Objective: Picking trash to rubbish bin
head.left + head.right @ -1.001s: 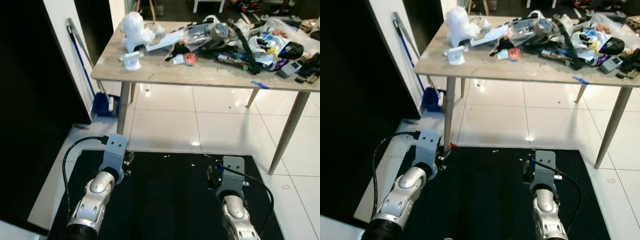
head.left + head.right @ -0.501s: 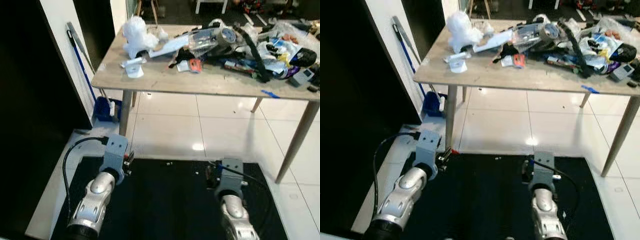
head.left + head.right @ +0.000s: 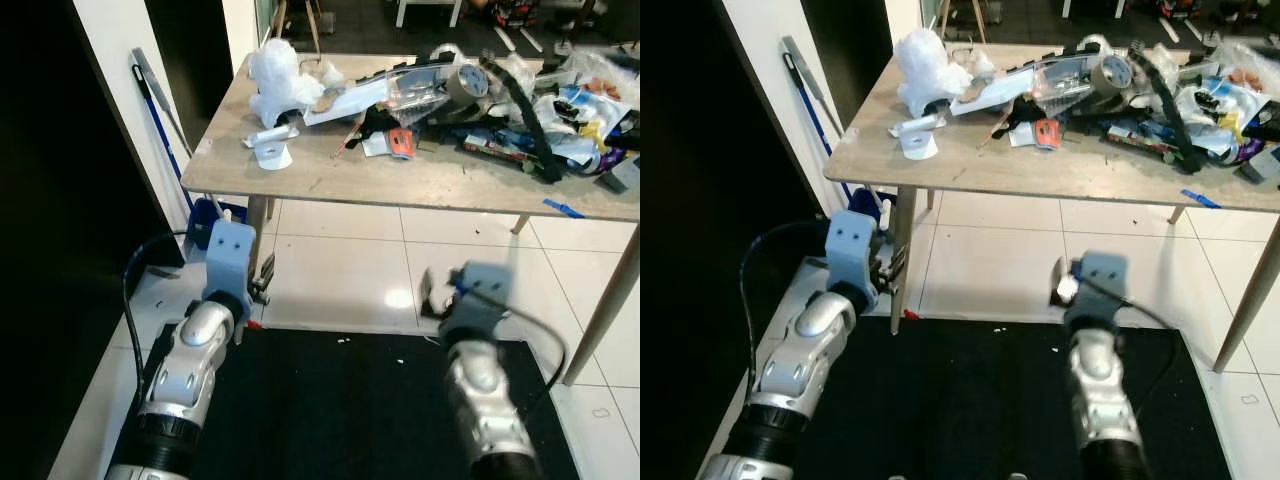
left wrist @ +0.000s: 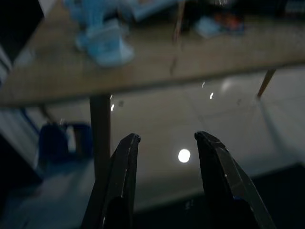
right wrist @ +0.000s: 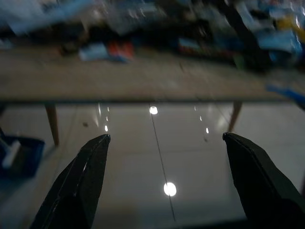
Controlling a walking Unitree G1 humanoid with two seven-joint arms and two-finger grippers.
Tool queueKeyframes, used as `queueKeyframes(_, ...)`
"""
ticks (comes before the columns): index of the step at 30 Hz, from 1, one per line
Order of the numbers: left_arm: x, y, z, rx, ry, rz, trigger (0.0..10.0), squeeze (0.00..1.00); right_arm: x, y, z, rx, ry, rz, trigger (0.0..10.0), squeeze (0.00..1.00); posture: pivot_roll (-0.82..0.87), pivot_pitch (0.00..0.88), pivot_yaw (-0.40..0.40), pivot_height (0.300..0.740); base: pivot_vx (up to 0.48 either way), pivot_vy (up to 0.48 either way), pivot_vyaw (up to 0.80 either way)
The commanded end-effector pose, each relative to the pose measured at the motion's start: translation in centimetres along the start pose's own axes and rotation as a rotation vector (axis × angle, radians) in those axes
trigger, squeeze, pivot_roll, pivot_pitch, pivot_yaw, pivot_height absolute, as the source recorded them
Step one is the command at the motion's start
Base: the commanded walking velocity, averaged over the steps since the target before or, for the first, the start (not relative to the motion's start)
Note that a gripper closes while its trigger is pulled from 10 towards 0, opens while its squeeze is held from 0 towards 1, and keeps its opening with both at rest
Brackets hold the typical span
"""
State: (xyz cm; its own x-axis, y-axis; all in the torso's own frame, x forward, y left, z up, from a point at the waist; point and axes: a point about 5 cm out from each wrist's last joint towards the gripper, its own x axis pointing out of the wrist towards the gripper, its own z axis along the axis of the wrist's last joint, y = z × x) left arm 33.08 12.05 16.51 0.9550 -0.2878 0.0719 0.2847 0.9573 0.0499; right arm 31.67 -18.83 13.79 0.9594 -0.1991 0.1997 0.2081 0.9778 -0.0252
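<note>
Trash (image 3: 470,95) sits heaped on the wooden surface (image 3: 420,175), and that surface has drawn nearer than a second ago: the camera has moved forward, and both arms have come up from above the black mat (image 3: 330,410) to hang over the white tiled floor (image 3: 340,265) beside the surface's near leg (image 3: 255,225). The left claw (image 4: 164,143) is held with its two black fingers (image 4: 125,162) a modest gap apart, gripping nothing, touching nothing, pointed at that leg with the blue dustpan (image 3: 205,215) just beside it. The right claw (image 5: 164,157) is spread very wide, its fingers (image 5: 90,167) far apart with bare floor between them, holding nothing; its arm is blurred in the head view. The trash lies beyond both claws, at about their height, on top of the surface: a white crumpled bag (image 3: 275,75) and a small white stand (image 3: 272,148) at the end nearer the left claw, a roll of tape (image 3: 465,82), wrappers and dark straps farther along. A broom (image 3: 160,130) leans on the wall beside the surface.
</note>
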Motion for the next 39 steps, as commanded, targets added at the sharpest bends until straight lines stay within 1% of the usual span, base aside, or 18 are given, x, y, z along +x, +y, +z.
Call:
queueKeyframes(1, -0.2, 0.4, 0.0, -0.013, 0.012, 0.008, 10.0, 0.0, -0.2, 0.9, 0.0, 0.004, 0.01, 0.044, 10.0, 0.0, -0.04, 0.137, 0.052, 0.74, 0.337, 0.0, 0.0)
queueKeyframes(6, -0.1, 0.3, 0.2, -0.015, 0.007, 0.001, 10.0, 0.0, 0.0, 1.5, 0.6, -0.003, -0.008, 0.093, 10.0, 0.0, -0.04, 0.125, 0.053, 0.74, 0.332, 0.0, 0.0)
queueKeyframes(7, -0.1, 0.3, 0.2, -0.016, 0.009, 0.0, 10.0, 0.0, 0.0, 1.8, 0.7, -0.004, -0.006, 0.12, 10.0, 0.0, -0.04, 0.125, 0.053, 0.74, 0.334, 0.0, 0.0)
queueKeyframes(10, -0.2, 0.3, 0.2, -0.017, 0.011, 0.0, 10.0, 0.0, -0.3, 3.1, 1.0, -0.056, -0.02, 0.252, 10.0, 0.0, -0.04, 0.119, 0.052, 0.74, 0.333, 0.0, 0.0)
queueKeyframes(11, -0.2, 0.3, 0.2, -0.018, 0.013, 0.0, 10.0, 0.0, -0.4, 3.4, 1.0, -0.07, -0.023, 0.279, 10.0, 0.0, -0.04, 0.119, 0.052, 0.74, 0.334, 0.0, 0.0)
queueKeyframes(12, -0.2, 0.3, 0.2, -0.018, 0.013, 0.0, 10.0, 0.0, -0.4, 3.4, 1.0, -0.07, -0.023, 0.279, 10.0, 0.0, -0.04, 0.119, 0.052, 0.74, 0.334, 0.0, 0.0)
queueKeyframes(15, -0.3, 0.3, 0.1, -0.019, 0.019, 0.003, 10.0, 0.0, -0.9, 4.3, 1.1, -0.122, -0.031, 0.352, 10.0, 0.0, -0.04, 0.114, 0.05, 0.74, 0.338, 0.0, 0.0)
queueKeyframes(16, -0.4, 0.3, 0.1, -0.02, 0.021, 0.002, 10.0, 0.0, -1.0, 4.5, 1.0, -0.121, -0.027, 0.366, 10.0, 0.0, -0.04, 0.112, 0.049, 0.74, 0.341, 0.0, 0.0)
queueKeyframes(18, -0.4, 0.3, 0.1, -0.02, 0.022, 0.001, 10.0, 0.0, -1.0, 4.6, 1.0, -0.129, -0.028, 0.372, 10.0, 0.0, -0.04, 0.113, 0.049, 0.74, 0.339, 0.0, 0.26)
queueKeyframes(24, -0.3, 0.0, 0.1, -0.023, 0.024, -0.008, 10.0, 0.0, -1.2, 5.0, 1.0, -0.152, -0.032, 0.394, 10.0, 0.0, -0.04, 0.11, 0.05, 0.74, 0.337, 0.0, 0.8)
queueKeyframes(39, -0.4, -0.4, -0.1, -0.022, 0.036, -0.023, 10.0, 0.0, -1.5, 4.7, 0.6, -0.179, -0.017, 0.393, 10.0, 0.0, -0.04, 0.122, 0.049, 0.74, 0.34, 0.0, 0.0)
